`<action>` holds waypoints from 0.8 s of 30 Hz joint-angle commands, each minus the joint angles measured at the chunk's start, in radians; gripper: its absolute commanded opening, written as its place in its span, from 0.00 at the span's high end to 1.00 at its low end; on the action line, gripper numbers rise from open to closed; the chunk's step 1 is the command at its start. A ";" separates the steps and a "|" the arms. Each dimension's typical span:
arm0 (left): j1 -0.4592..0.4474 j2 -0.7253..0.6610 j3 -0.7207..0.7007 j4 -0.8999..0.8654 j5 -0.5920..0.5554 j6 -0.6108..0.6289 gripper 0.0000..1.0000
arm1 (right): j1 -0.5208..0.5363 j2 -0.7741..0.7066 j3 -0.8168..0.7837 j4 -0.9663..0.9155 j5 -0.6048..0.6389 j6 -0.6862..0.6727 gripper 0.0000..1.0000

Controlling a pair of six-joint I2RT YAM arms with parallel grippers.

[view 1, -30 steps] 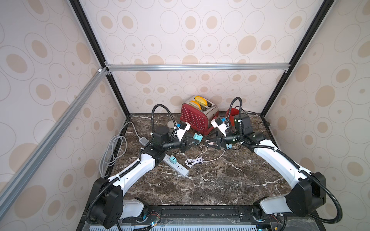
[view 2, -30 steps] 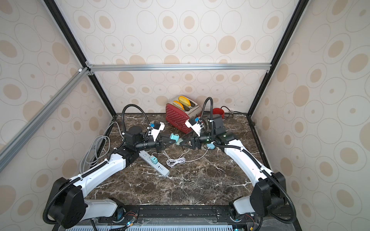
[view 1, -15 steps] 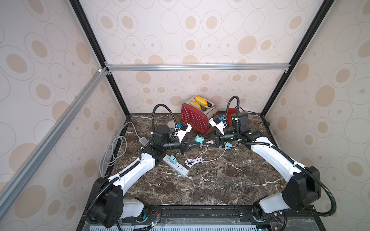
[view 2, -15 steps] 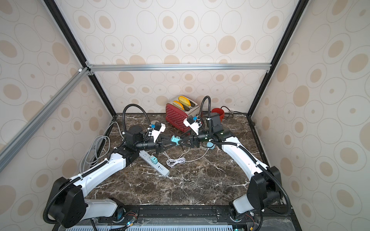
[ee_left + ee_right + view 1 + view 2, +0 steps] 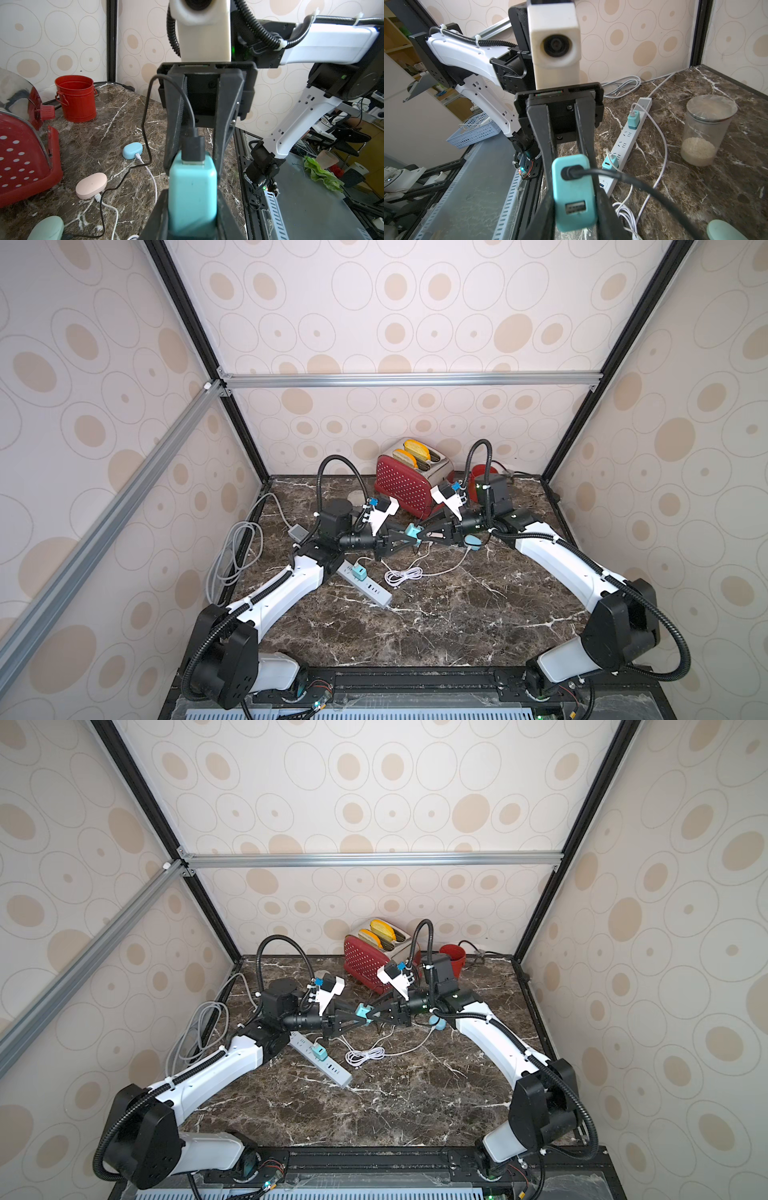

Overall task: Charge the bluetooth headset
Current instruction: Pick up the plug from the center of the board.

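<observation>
A teal charger adapter hangs in mid-air over the table's middle, with a black cable plugged into one of its ports. My left gripper is shut on its body. My right gripper faces it from the opposite side, and its fingers press the adapter's sides. The black cable runs down to a mint-green headset case on the marble. A pink case and a blue case lie nearby, each on a white cable.
A white power strip lies to the left below the grippers, with another teal adapter plugged in. Coiled white cable lies beside it. A red toaster and red bucket stand at the back. A rice jar stands near the strip.
My right arm has moved left to meet the left gripper, and its jaws have closed in on the teal adapter. The left arm has shifted slightly, and its grip has not changed.
</observation>
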 commanded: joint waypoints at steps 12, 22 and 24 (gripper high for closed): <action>0.006 -0.033 0.065 -0.123 -0.155 0.117 0.55 | 0.010 0.018 0.040 -0.014 0.012 -0.034 1.00; 0.120 -0.183 -0.056 -0.156 -0.512 -0.099 0.32 | 0.073 -0.006 -0.053 0.197 0.392 0.139 1.00; 0.125 -0.236 -0.078 -0.233 -0.621 -0.127 0.30 | 0.114 0.002 -0.046 0.194 0.487 0.134 0.99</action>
